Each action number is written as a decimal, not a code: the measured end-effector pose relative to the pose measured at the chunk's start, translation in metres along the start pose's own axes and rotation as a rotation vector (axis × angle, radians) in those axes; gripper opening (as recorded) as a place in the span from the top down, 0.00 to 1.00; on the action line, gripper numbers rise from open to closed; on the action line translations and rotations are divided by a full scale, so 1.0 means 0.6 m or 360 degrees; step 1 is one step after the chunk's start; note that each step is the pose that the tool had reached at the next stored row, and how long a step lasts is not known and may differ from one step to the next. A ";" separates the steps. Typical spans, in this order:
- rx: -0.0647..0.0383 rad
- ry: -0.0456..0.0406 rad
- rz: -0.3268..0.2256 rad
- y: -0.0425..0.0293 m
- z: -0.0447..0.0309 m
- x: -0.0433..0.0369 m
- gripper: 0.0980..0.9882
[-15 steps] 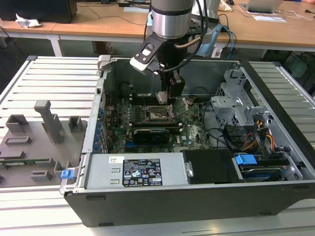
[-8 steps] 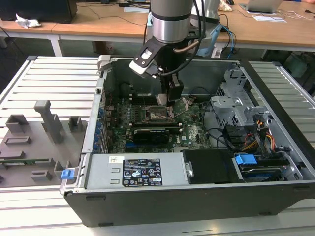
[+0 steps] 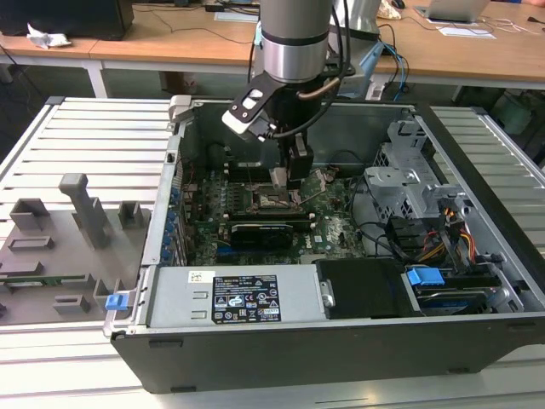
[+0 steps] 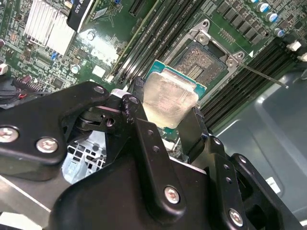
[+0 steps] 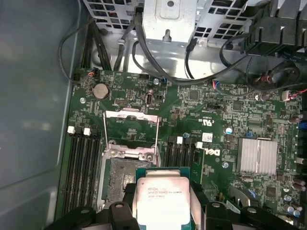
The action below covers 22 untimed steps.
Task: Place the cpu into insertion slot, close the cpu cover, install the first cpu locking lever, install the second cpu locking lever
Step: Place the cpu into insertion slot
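**Chip held over open socket**

A robot arm's [image 3: 294, 34] claw [image 4: 167, 109] clasped the cpu [image 4: 170, 100] by two opposite edges, silver top up. It was inside an open computer case [image 3: 341, 349] on a slatted table [image 3: 85, 128], near the centre of the exterior view. In the first wrist view the chip hung just beside the slot [image 5: 120, 179], overlapping one edge and apparently not yet seated. The cover [image 5: 130, 125] lay folded back on the motherboard [image 5: 192, 115], and a thin lever [image 4: 264, 76] stuck out clear of the socket. Placing looked to be the step in hand. Doing it well would likely mean keeping the chip level, squaring its edges to the rim and lowering it straight without sliding, since the contacts look easily damaged.
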State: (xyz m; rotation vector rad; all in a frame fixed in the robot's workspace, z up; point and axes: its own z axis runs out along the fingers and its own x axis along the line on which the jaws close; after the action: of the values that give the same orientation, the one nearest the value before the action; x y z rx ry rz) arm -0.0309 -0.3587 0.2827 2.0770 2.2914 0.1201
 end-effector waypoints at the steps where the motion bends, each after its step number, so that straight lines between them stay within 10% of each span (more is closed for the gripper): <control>1: 0.0000 0.0000 0.0000 0.000 0.003 0.000 0.52; 22: 0.0000 0.0000 0.0000 -0.002 0.028 0.000 0.52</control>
State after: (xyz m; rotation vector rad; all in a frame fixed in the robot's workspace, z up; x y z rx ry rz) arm -0.0309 -0.3587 0.2661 2.0770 2.2914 0.1202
